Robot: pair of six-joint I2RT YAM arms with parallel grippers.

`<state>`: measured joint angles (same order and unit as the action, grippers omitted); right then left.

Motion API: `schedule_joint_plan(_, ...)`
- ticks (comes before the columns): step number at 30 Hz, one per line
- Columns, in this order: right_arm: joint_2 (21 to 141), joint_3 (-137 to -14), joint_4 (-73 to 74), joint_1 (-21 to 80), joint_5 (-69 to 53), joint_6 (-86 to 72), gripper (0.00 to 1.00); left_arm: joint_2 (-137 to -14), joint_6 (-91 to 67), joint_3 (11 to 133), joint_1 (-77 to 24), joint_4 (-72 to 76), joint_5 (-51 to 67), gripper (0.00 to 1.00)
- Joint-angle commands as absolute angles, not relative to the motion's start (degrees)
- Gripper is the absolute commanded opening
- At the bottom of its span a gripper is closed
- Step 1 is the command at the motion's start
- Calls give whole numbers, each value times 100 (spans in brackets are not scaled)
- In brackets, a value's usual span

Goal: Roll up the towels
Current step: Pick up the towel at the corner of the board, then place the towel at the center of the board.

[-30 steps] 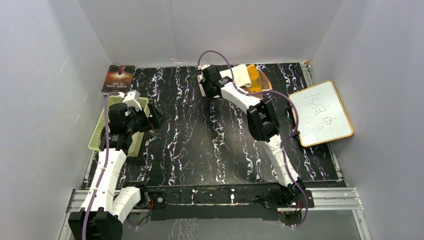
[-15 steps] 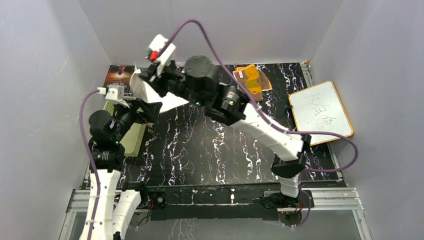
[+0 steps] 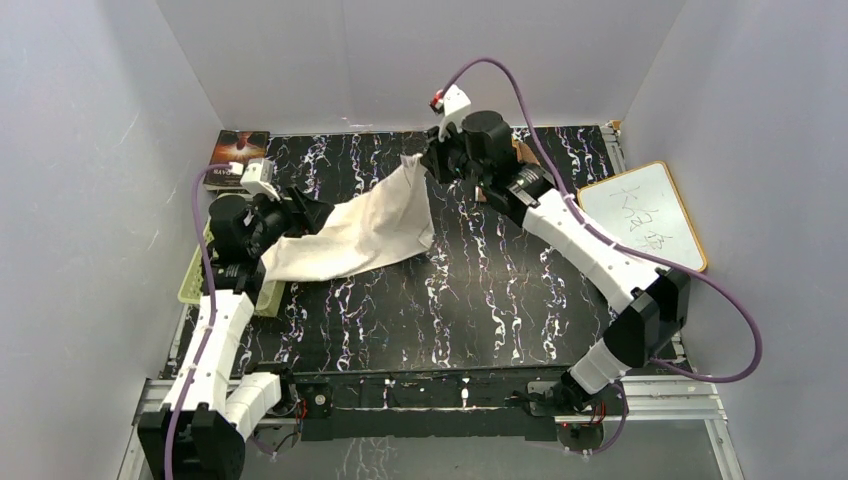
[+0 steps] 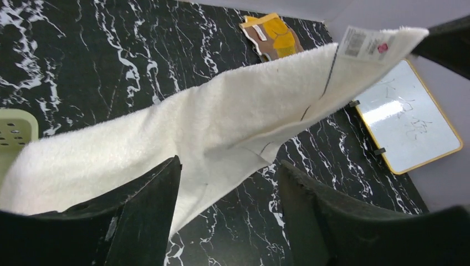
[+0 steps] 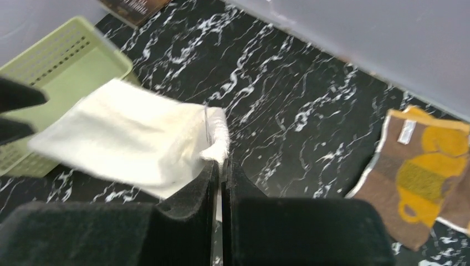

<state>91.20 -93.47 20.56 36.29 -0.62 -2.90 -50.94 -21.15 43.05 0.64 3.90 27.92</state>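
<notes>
The cream-white towel (image 3: 360,230) hangs stretched in the air between my two grippers, its lower edge sagging toward the table. My right gripper (image 3: 432,165) (image 5: 219,163) is shut on one corner of the towel (image 5: 133,138) at the rear centre. My left gripper (image 3: 305,215) (image 4: 229,163) is open at the towel's other end. The cloth (image 4: 210,116) passes beyond the left fingers, with none of it in the gap. The brown and yellow towel (image 5: 427,177) (image 4: 274,39) lies flat at the back right, mostly hidden behind the right arm in the top view.
A green basket (image 3: 195,285) (image 5: 72,50) sits at the left edge under the left arm. A book (image 3: 238,150) lies in the back left corner. A wood-framed whiteboard (image 3: 640,225) (image 4: 410,119) lies at the right edge. Grey walls enclose the black marbled table (image 3: 450,300).
My right gripper lifted the cream towel off the brown one, swung it to the left arm and drew back to the rear centre, spreading it. The left jaws have narrowed.
</notes>
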Motion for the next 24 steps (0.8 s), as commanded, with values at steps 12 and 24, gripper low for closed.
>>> schedule_joint_plan(12,7795,-7222,967,2198,-734,-1094,0,-6175,-1351,5028,8,-1758,2573,86)
schedule_joint_plan(24,8631,-10140,883,3194,-1659,-480,0,-5955,-1982,5378,15,-2008,893,90)
